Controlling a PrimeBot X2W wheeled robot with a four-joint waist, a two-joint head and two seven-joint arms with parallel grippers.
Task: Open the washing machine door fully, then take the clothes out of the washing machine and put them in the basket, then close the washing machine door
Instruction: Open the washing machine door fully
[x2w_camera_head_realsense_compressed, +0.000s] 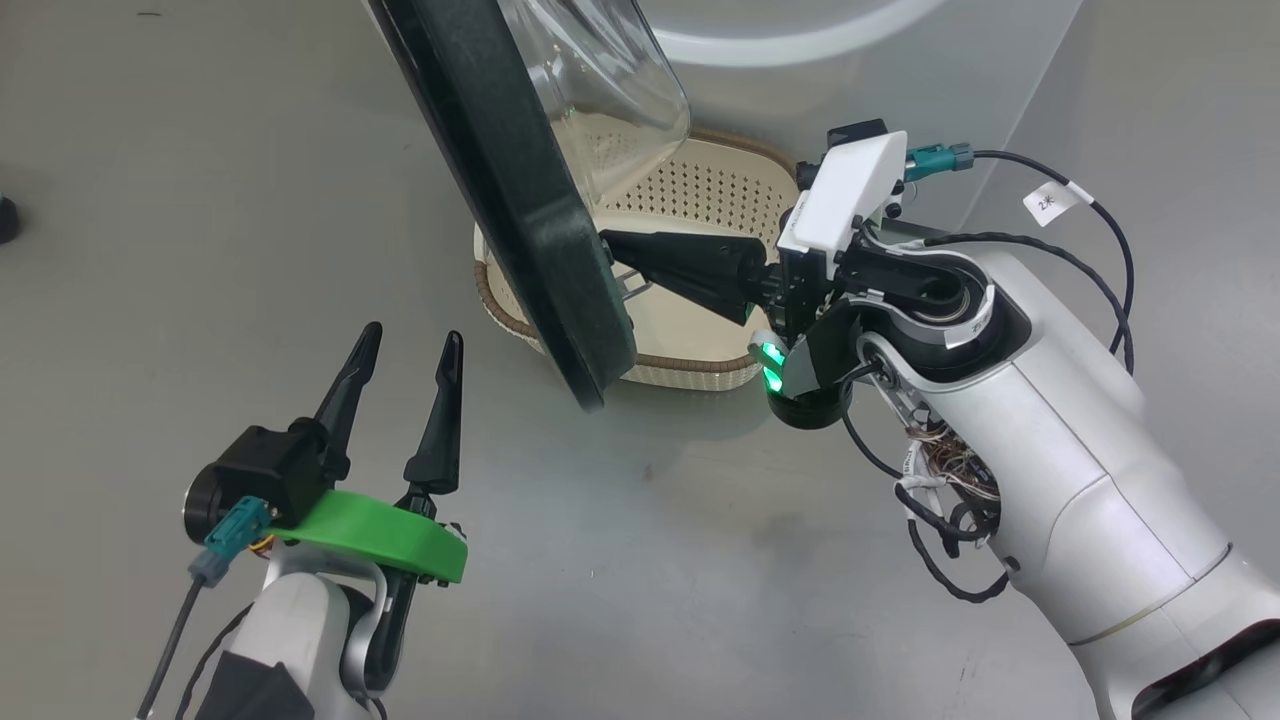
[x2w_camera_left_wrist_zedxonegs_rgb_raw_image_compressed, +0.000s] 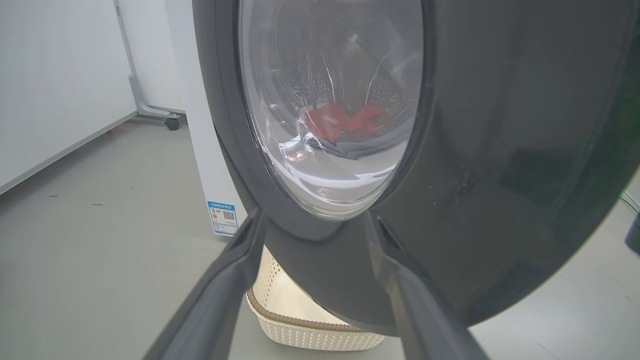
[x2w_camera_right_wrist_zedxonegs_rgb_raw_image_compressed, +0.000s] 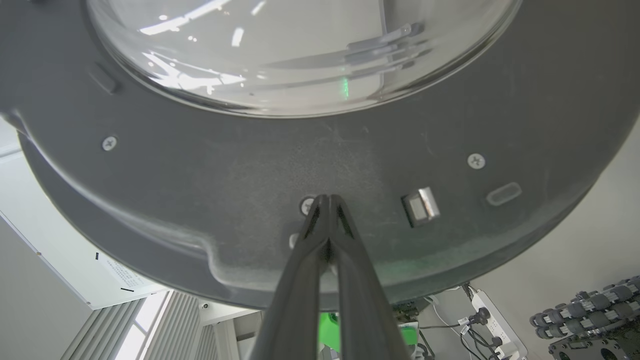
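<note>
- The round washing machine door (x2w_camera_head_realsense_compressed: 520, 200), with a black rim and a bulging glass bowl, stands partly open over the cream perforated basket (x2w_camera_head_realsense_compressed: 690, 372).
- My right tool (x2w_camera_head_realsense_compressed: 612, 248), fingers pressed together, touches the door's inner face, probably to push it wider.
- My left tool (x2w_camera_head_realsense_compressed: 412, 340) hangs spread apart and empty.
- Through the glass, my left wrist view shows the red clothes (x2w_camera_left_wrist_zedxonegs_rgb_raw_image_compressed: 345, 122) in the drum.

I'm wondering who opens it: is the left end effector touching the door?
Apart. The head view shows bare floor between the open left end effector and the door's edge.
</note>
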